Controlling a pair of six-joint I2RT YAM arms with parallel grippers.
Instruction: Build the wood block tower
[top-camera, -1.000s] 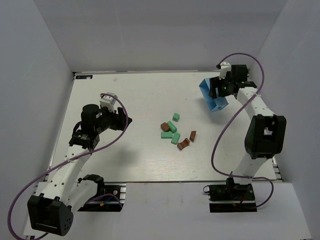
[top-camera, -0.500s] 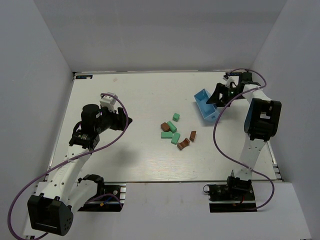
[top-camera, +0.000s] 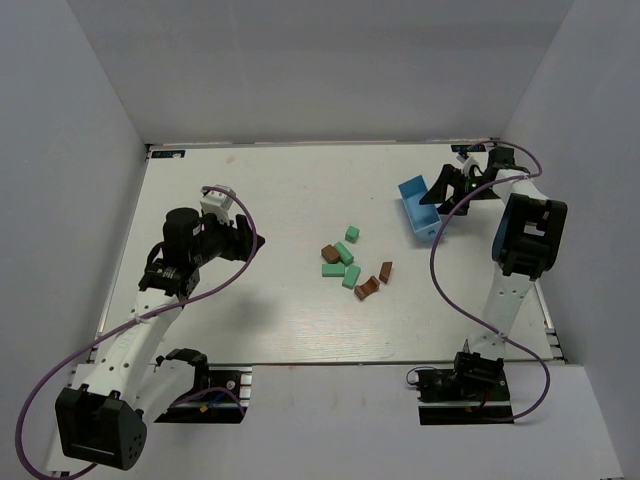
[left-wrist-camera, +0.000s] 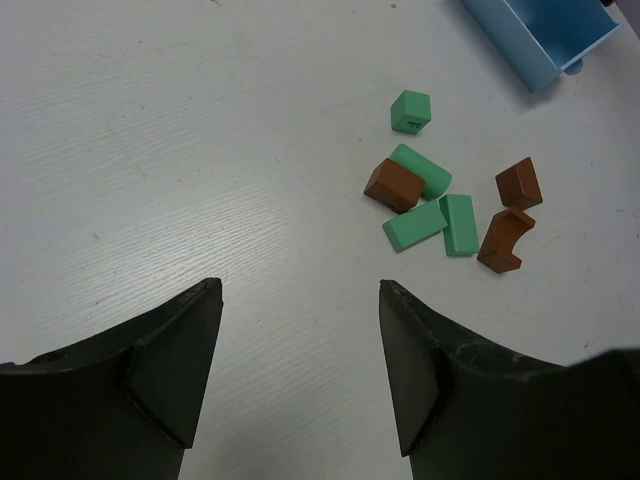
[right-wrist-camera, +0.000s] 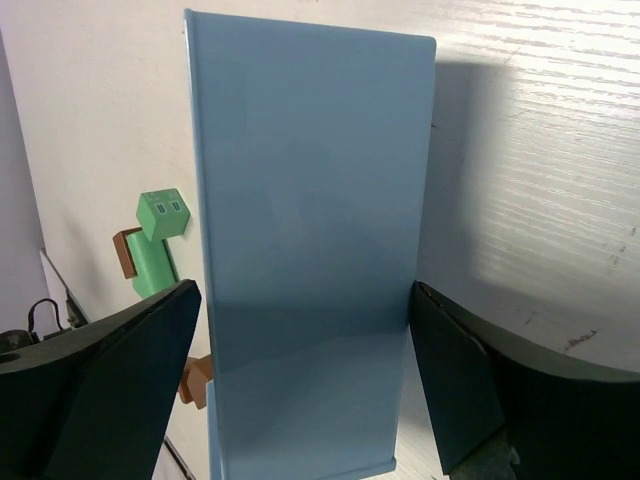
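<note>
One white table (top-camera: 260, 190) carries everything, with an arm on each side. The left gripper (left-wrist-camera: 298, 288) hovers at about 9 o'clock on the table. Its fingers are spread wide with nothing between them, and it looks down toward the pile. The right gripper (right-wrist-camera: 303, 288) is at 2 o'clock with its fingers either side of the blue box (top-camera: 418, 208), which sits on the table. I cannot tell whether they press on the box or merely flank it.

Seven wood blocks (top-camera: 351, 277) lie loose just toward 3 o'clock from the table's centre, none on top of another, so the tower is not begun.

- **Three green bars (left-wrist-camera: 414, 226):** these are the longest pieces. One touches a brown block (left-wrist-camera: 394, 185), and the other two meet at a corner.
- **Brown arch (left-wrist-camera: 505, 240):** it lies at 4 o'clock in the pile, with a brown wedge (left-wrist-camera: 519, 183) just beside it.
- **Green cube (left-wrist-camera: 411, 110):** it stands apart at 12 o'clock.

These pieces should be light and stiff, with no risk of crushing. Their smooth painted faces may slide in the fingers (and a nudge would scatter the neighbours). I would pinch a bar across its narrow width at mid-length. The arch is best held by its flat outer sides, not over the notch. The lone green cube is the easiest first pick.
</note>
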